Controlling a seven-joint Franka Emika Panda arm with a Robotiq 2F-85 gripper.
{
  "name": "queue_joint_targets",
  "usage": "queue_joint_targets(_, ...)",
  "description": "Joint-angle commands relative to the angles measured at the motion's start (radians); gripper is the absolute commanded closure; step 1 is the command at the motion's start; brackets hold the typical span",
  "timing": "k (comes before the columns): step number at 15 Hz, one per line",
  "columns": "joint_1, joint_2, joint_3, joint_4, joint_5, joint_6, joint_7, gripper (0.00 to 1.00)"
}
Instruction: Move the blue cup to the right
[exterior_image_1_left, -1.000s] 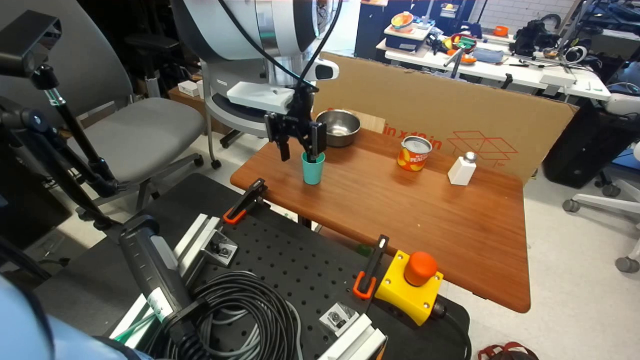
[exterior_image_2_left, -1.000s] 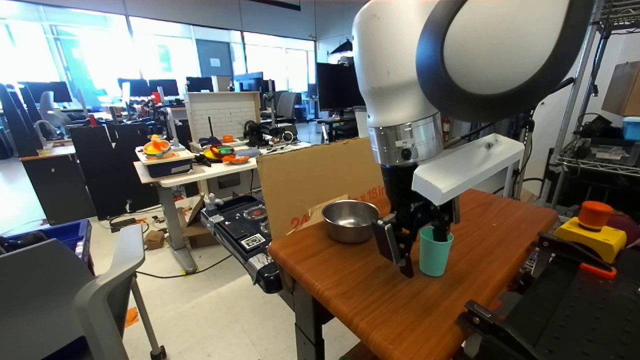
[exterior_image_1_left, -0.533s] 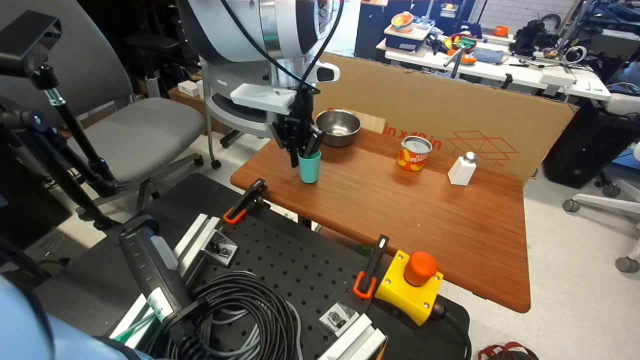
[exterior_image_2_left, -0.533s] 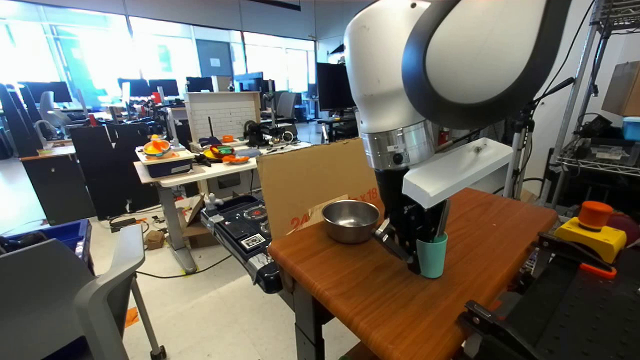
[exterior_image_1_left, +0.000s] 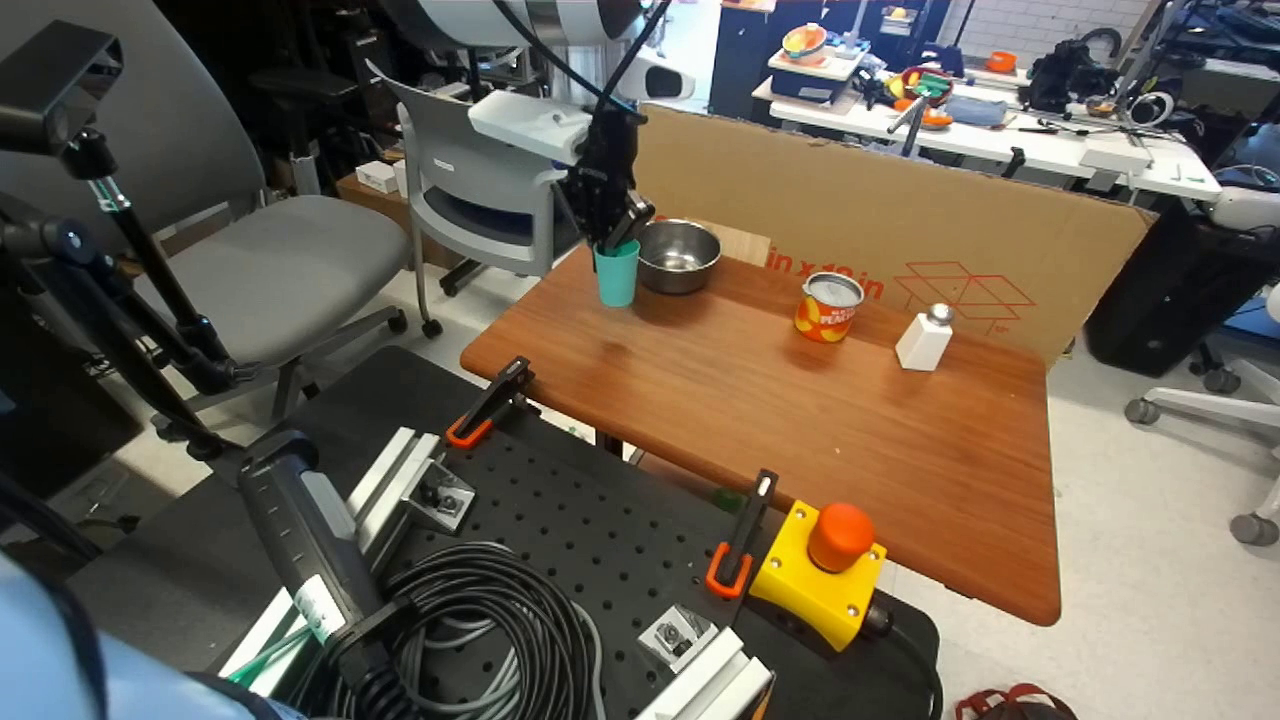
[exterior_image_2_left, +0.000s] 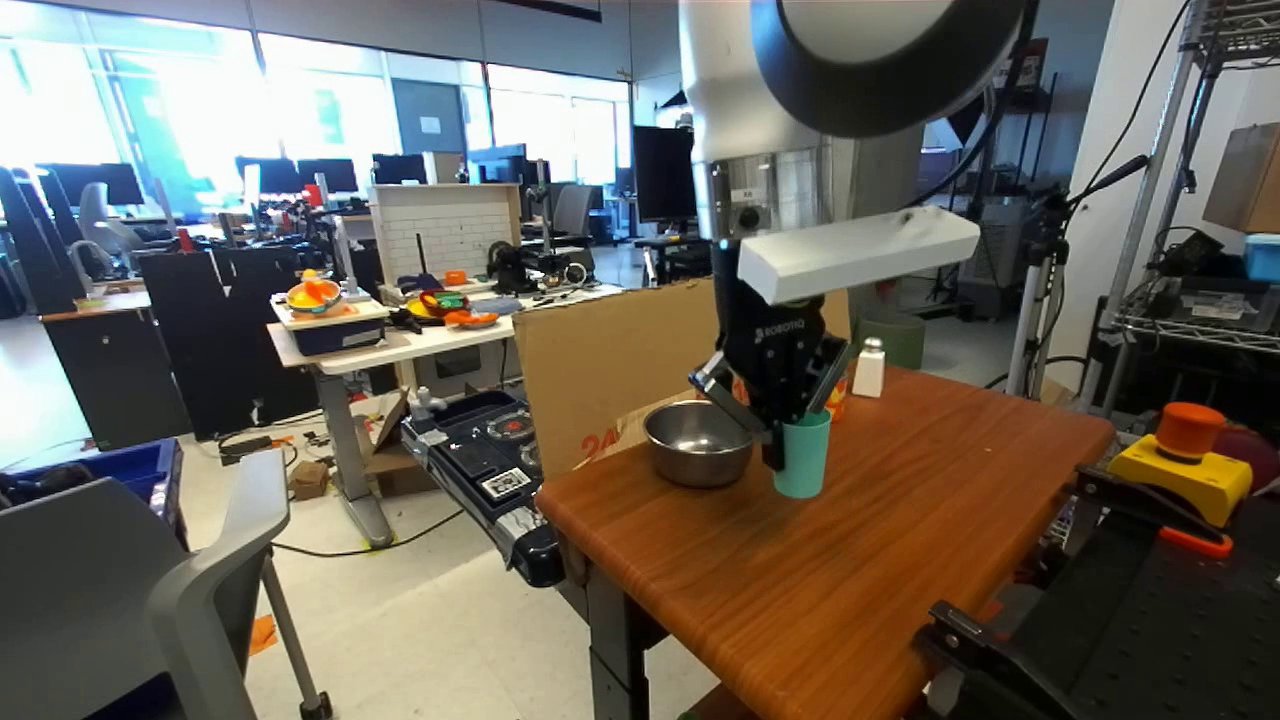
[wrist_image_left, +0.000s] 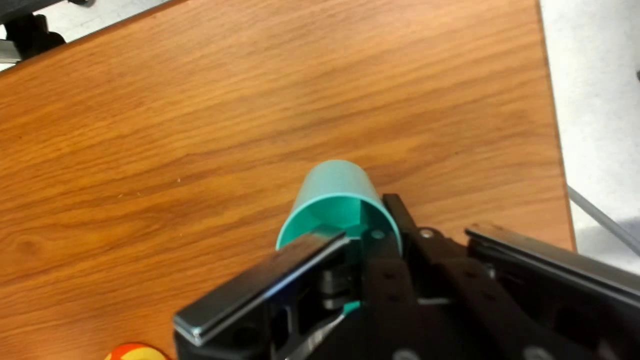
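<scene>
The blue cup (exterior_image_1_left: 616, 277), a teal tumbler, hangs upright above the wooden table, with a faint dark patch on the tabletop beneath it in that exterior view. My gripper (exterior_image_2_left: 784, 432) is shut on its wall, one finger inside the cup and the other along the outside. Looking down in the wrist view, the cup (wrist_image_left: 336, 179) shows its round mouth, and the outer finger (wrist_image_left: 394, 202) lies against its side. The inner finger's tip is partly hidden in the cup.
A metal bowl (exterior_image_2_left: 700, 447) stands close beside the cup. Farther along the table are a peach can (exterior_image_1_left: 828, 310) and a white shaker (exterior_image_1_left: 924, 340). A cardboard panel (exterior_image_1_left: 880, 200) borders one long edge; clamps (exterior_image_1_left: 495, 400) and a yellow button box (exterior_image_1_left: 820, 565) line the opposite side.
The jaws have come together on the cup's wall. Cup and gripper have since risen off the table together, shifting toward the bowl's side in the second exterior view.
</scene>
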Motion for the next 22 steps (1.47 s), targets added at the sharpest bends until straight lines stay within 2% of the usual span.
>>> queue_joint_targets(1,-0.07,-0.092,0.012,-0.041,0.135,0.021,-0.012,0.99)
queue_joint_targets(4,-0.131,-0.119,-0.017,-0.064,0.216,0.018,0.003,0.99)
queue_joint_targets(12,-0.29,-0.076,-0.111,-0.101,0.312,0.055,0.003,0.99)
queue_joint_targets(18,-0.321,0.003,-0.162,-0.084,0.328,0.168,0.048,0.99)
queue_joint_targets(22,-0.323,0.063,-0.183,-0.064,0.33,0.174,0.068,0.99)
